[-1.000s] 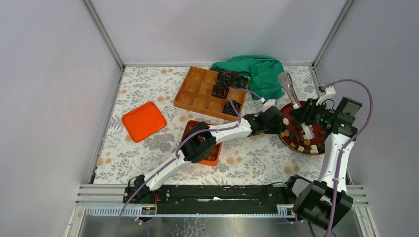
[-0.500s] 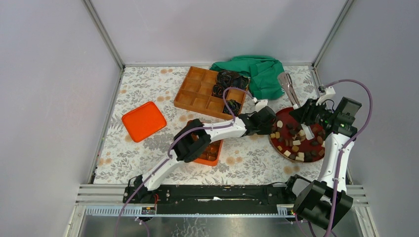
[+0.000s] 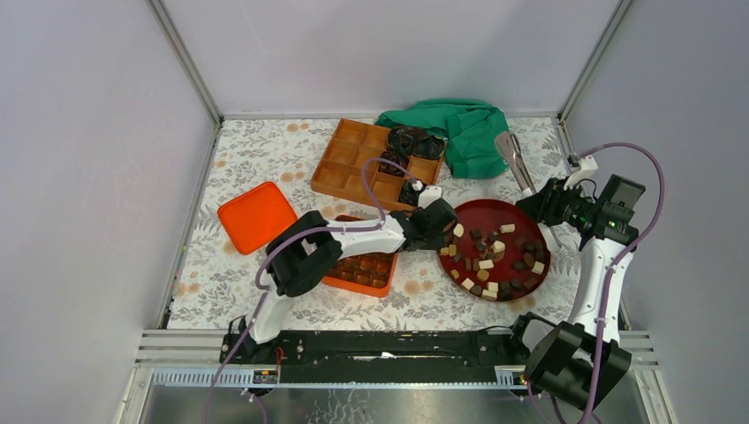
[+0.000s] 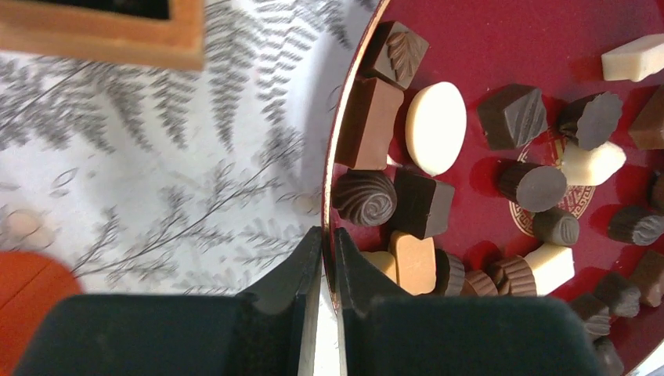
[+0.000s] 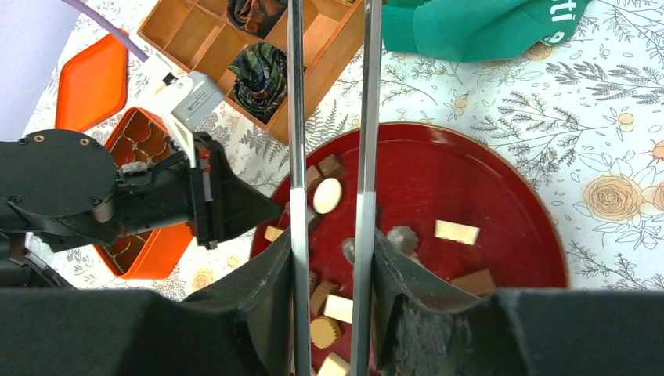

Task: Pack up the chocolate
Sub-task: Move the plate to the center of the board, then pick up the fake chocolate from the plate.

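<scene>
The chocolate [image 3: 491,261] lies as several dark, tan and cream pieces on a dark red round plate [image 3: 523,223]. My left gripper [image 3: 439,231] is shut on the plate's left rim [image 4: 342,149], one finger outside and one inside beside the chocolate [image 4: 423,205]. My right gripper [image 3: 549,203] hovers at the plate's far right edge. It is shut on metal tongs [image 3: 515,159], whose two arms [image 5: 294,117] point up toward the back. An orange tray [image 3: 386,281] with brown cells sits left of the plate, under the left arm.
A wooden compartment box [image 3: 353,163] with black crinkled bundles [image 3: 408,141] stands at the back. A green cloth [image 3: 468,132] lies behind the plate and an orange lid [image 3: 257,216] lies at the left. Grey walls enclose the floral table.
My left gripper has shut on the plate's rim and dragged the plate left, up beside the orange tray. The right arm with the tongs has barely moved.
</scene>
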Motion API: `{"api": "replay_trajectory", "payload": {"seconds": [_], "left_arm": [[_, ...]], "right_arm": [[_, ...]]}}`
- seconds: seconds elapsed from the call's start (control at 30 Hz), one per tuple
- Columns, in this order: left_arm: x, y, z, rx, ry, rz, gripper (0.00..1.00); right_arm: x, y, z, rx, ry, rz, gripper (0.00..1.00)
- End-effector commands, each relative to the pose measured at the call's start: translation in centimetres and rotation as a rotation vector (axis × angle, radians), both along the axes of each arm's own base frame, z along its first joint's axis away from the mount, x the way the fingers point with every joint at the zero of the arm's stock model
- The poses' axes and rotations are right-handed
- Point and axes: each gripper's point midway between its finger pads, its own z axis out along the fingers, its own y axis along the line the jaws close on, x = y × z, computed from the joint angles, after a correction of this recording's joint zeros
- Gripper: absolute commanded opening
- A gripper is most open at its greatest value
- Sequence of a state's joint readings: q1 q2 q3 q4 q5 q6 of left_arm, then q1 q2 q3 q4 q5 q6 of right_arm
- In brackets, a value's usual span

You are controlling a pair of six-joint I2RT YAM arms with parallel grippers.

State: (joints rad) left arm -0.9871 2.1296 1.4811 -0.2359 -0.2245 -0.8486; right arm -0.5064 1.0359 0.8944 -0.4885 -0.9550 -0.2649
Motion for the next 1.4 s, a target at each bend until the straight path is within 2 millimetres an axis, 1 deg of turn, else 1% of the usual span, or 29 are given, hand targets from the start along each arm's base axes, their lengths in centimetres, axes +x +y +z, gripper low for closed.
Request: {"api": "replay_trajectory", "payload": {"seconds": [0.0, 0.03, 0.1, 0.2, 0.27, 0.37, 0.43, 0.47, 0.5, 0.53, 0.57, 0.6, 0.63, 0.7, 0.77, 0.8, 0.83, 0.87, 0.97, 1.07, 1.13, 1.2, 1.37], "left_arm": [[1.0, 1.7, 3.0, -0.009, -0.108, 0.023, 0.16], [1.0, 2.3, 3.1, -0.003, -0.115, 0.037, 0.17], [0.6, 3.4, 3.8, 0.002, -0.129, 0.051, 0.23], [0.1, 4.6, 5.4, -0.009, -0.151, 0.058, 0.31], [-0.3, 5.2, 6.8, -0.029, -0.167, 0.052, 0.37], [-1.0, 5.9, 9.7, -0.069, -0.203, 0.019, 0.44], [-1.7, 6.3, 12.4, -0.103, -0.255, -0.038, 0.51], [-2.1, 6.5, 13.7, -0.119, -0.284, -0.077, 0.59], [-2.8, 6.7, 15.2, -0.141, -0.319, -0.136, 0.70], [-3.5, 7.2, 17.7, -0.187, -0.370, -0.186, 0.81], [-4.1, 7.8, 19.2, -0.219, -0.411, -0.227, 0.91], [-4.7, 8.5, 20.8, -0.254, -0.448, -0.269, 0.98], [-5.5, 9.2, 22.2, -0.292, -0.479, -0.319, 0.99], [-6.6, 11.4, 24.9, -0.354, -0.539, -0.388, 0.99], [-7.1, 13.9, 26.8, -0.360, -0.602, -0.436, 0.99], [-7.1, 15.2, 27.3, -0.336, -0.628, -0.451, 0.99], [-6.8, 16.5, 27.5, -0.293, -0.654, -0.450, 0.99], [-6.4, 18.0, 27.2, -0.232, -0.670, -0.439, 0.99], [-5.2, 21.5, 24.9, -0.024, -0.703, -0.383, 0.99], [-4.9, 24.0, 22.6, 0.083, -0.723, -0.327, 0.99], [-4.8, 24.9, 21.4, 0.111, -0.731, -0.291, 0.99], [-4.5, 25.8, 20.8, 0.153, -0.748, -0.268, 0.99], [-4.6, 25.6, 20.7, 0.144, -0.747, -0.277, 0.99]], "right_arm": [[0.2, 0.2, 0.9, -0.007, -0.048, 0.037, 0.40], [0.2, 0.2, 0.8, -0.007, -0.048, 0.042, 0.40], [0.0, 0.4, 0.8, -0.004, -0.045, 0.056, 0.40], [-0.2, 0.7, 0.8, -0.005, -0.050, 0.083, 0.40], [-0.4, 0.9, 1.0, -0.008, -0.053, 0.100, 0.40], [-0.8, 1.0, 1.4, -0.040, -0.066, 0.127, 0.40], [-1.3, 1.0, 1.5, -0.084, -0.066, 0.152, 0.40], [-1.5, 0.8, 1.3, -0.119, -0.063, 0.166, 0.40], [-1.9, 0.5, 1.1, -0.172, -0.065, 0.193, 0.40], [-2.2, 0.2, 0.8, -0.214, -0.053, 0.212, 0.40], [-2.6, 0.0, 0.5, -0.254, -0.036, 0.240, 0.40], [-3.0, -0.3, 0.3, -0.293, -0.017, 0.264, 0.40], [-3.2, -0.8, 0.4, -0.336, -0.005, 0.284, 0.40], [-4.1, -1.4, -0.1, -0.401, 0.035, 0.335, 0.40], [-4.5, -2.3, -0.3, -0.476, 0.055, 0.376, 0.40], [-4.7, -2.7, -0.4, -0.515, 0.057, 0.402, 0.40], [-5.0, -2.9, -0.4, -0.549, 0.060, 0.436, 0.40], [-5.3, -3.2, -0.4, -0.583, 0.063, 0.467, 0.40], [-5.8, -4.2, -0.4, -0.678, 0.066, 0.566, 0.40], [-6.1, -5.3, -0.9, -0.779, 0.063, 0.669, 0.40], [-6.4, -6.2, -1.5, -0.842, 0.066, 0.747, 0.41], [-6.4, -7.0, -2.1, -0.888, 0.079, 0.806, 0.41], [-6.0, -9.3, -3.4, -0.966, 0.143, 0.894, 0.40]]}}
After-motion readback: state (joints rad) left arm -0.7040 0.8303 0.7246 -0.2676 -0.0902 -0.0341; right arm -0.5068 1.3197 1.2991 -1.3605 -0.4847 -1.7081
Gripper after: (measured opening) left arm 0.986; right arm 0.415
